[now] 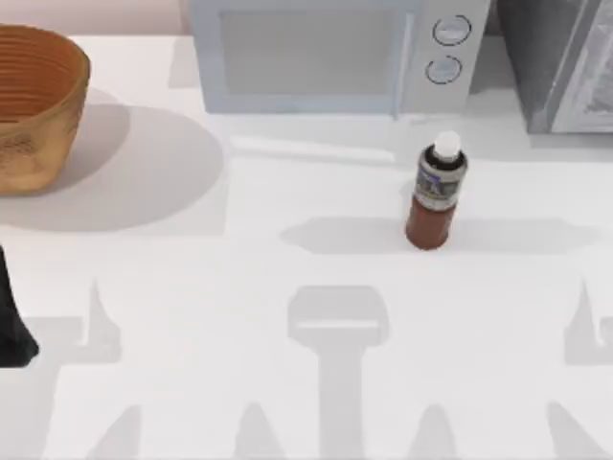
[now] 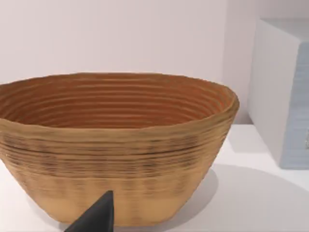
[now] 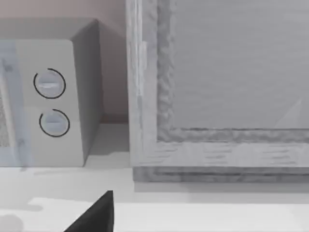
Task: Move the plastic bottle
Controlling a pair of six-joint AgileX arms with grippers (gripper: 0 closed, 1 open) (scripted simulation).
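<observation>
- Right of centre on the white table [image 1: 287,402], toward the far side, the plastic bottle [image 1: 436,196] is seen standing upright, white cap on, grey-blue label band around its reddish-brown body.
- Just behind the bottle, a pale microwave [image 1: 330,53] with two round dials is set against the back edge; the bottle is close to its front but apart from it.
- At the far right corner, a grey box-like appliance [image 1: 560,62] is noted beside the microwave.
- At the far left, a woven basket [image 1: 34,105] is placed, well apart from the bottle.
- Left arm [image 1: 11,316] is seen as a dark shape at the table's left edge, parked; the left gripper fingertip [image 2: 96,217] is seen before the basket. Finger state cannot be told.
- Right gripper fingertip [image 3: 94,215] is seen low in the right wrist view, facing the microwave and grey appliance. Finger state cannot be told.
- Nothing is touching the bottle.
</observation>
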